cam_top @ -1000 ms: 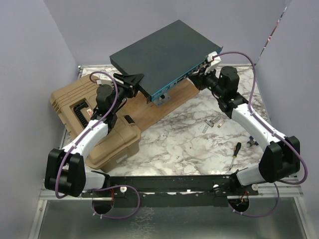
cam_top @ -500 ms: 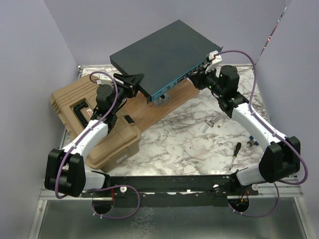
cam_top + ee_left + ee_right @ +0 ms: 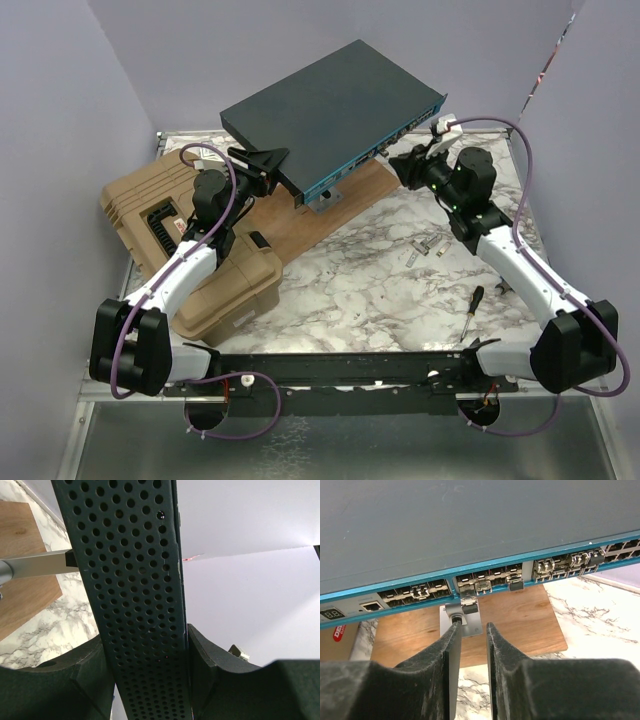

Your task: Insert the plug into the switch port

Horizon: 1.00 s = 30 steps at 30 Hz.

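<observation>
Left gripper (image 3: 272, 158) is clamped on the switch (image 3: 330, 110) at its perforated side wall, one finger on each face, so the box sits tilted above the wooden board (image 3: 335, 205) w/ the teal front toward the right arm. Right gripper (image 3: 472, 626) sits just in front of the port row, jaws only narrowly apart, nothing between them. The plug (image 3: 470, 602) is in a lower-row port approx mid-front, straight ahead of those fingertips. It doesn't look fully seated, but it's too small to be sure tbh. Tan case (image 3: 150, 205) lies left of the switch.
</observation>
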Motion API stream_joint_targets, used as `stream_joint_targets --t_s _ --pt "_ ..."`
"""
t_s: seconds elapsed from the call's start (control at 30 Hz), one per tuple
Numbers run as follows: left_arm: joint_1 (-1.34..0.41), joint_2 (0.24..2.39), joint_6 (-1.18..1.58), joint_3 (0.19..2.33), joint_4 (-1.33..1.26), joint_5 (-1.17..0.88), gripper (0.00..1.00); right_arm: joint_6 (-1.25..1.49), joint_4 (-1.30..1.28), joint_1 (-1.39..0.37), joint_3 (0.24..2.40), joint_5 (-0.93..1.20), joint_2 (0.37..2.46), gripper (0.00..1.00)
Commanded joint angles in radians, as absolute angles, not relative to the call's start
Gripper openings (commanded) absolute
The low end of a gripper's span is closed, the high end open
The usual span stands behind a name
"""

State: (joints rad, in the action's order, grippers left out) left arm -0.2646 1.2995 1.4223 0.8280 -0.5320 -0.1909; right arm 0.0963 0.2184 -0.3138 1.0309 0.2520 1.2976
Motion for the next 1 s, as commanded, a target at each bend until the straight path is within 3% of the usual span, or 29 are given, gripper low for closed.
stream_joint_targets --t_s 0.0,0.13,0.27,0.97 --pt "-0.272 1.269 1.362 0.827 -0.522 -0.174 0.18 0.092 0.243 -0.308 1.018 0.256 1.308 0.23" --pt "-0.272 1.267 1.362 0.827 -0.522 -0.174 0.18 0.092 0.243 -0.308 1.034 0.265 1.323 0.08" --pt "-0.272 1.266 1.362 0.826 -0.522 -0.174 0.18 0.089 0.248 -0.308 1.049 0.275 1.34 0.01" --pt "-0.272 1.272 1.359 0.832 -0.522 -0.172 0.18 0.097 0.297 -0.308 1.092 0.322 1.395 0.01"
